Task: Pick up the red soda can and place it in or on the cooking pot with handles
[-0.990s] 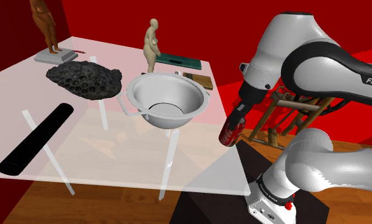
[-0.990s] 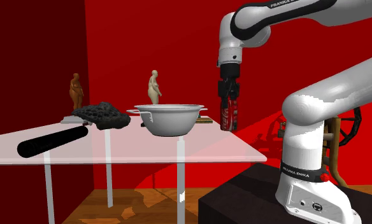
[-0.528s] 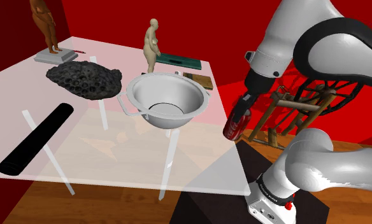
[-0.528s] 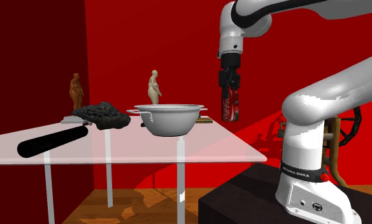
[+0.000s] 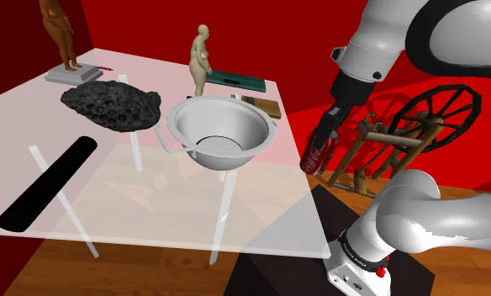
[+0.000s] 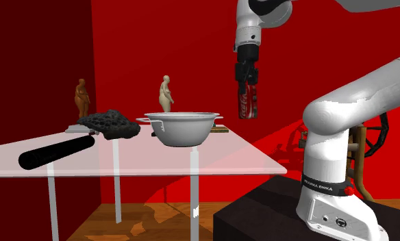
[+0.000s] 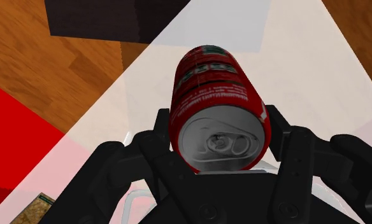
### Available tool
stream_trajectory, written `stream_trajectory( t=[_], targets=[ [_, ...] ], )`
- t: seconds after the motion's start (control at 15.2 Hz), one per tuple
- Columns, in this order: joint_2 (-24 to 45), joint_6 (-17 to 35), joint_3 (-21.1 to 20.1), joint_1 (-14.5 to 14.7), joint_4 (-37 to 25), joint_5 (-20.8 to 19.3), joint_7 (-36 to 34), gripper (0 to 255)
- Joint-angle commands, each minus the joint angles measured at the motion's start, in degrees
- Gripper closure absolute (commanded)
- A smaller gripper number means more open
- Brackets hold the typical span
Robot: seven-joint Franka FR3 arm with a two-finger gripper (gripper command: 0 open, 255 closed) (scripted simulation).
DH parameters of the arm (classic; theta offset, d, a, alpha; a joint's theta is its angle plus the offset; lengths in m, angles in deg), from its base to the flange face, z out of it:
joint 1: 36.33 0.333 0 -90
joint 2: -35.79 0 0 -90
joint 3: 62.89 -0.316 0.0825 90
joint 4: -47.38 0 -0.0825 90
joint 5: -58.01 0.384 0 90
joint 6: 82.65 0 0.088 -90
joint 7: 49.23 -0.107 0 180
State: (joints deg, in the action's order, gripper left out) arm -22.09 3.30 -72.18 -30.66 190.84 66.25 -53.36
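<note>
Red soda can (image 5: 315,155) (image 6: 245,103) (image 7: 216,105): in the air, clear of the worktop (image 5: 151,210) (image 6: 157,161), pinched between the two black fingers of the end effector (image 5: 326,134) (image 6: 247,83) (image 7: 220,137). The wrist view shows the fingers pressed against the can's sides near its silver lid, lid towards the camera and base towards the worktop. The can hangs slightly tilted in the shoulder view and close to upright in the second exterior view.

Position relative to the pot (image 5: 181,126) (image 6: 181,133): the can is off to the second exterior view's right of the pot, apart from it, and not over the opening. In that view its base sits about level with the pot's rim or a little above. The pot stands upright on the worktop, pale grey, open-topped and empty, with a loop handle on each side.

Also near the pot: a pale figurine (image 5: 201,55) just behind it, and a dark lumpy mass (image 5: 113,105) to the shoulder view's left of it.

Step in hand (judgement): the grasp and lift are done and this is the carry phase. The placing is not yet begun.

Next move calls for: a sideways travel towards the pot until the can is centred over the opening, with the base high enough to clear the near rim and handle. Then a straight descent into the bowl and release. Because of the tilt and the sloped inner wall, the can may tip on release.
</note>
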Motion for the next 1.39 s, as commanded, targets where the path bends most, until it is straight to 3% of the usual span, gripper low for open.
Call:
stream_trajectory(
  t=[0.0,0.86,1.32],
  targets=[
    [0.4,-1.4,0.2,-0.1,-1.8,-0.2,0.0,255],
    [4.9,-9.2,1.1,-0.7,-14.2,-1.1,-0.4,255],
    [20.7,-3.9,-1.5,-2.2,-24.8,-1.3,-1.8,255]
  ],
)
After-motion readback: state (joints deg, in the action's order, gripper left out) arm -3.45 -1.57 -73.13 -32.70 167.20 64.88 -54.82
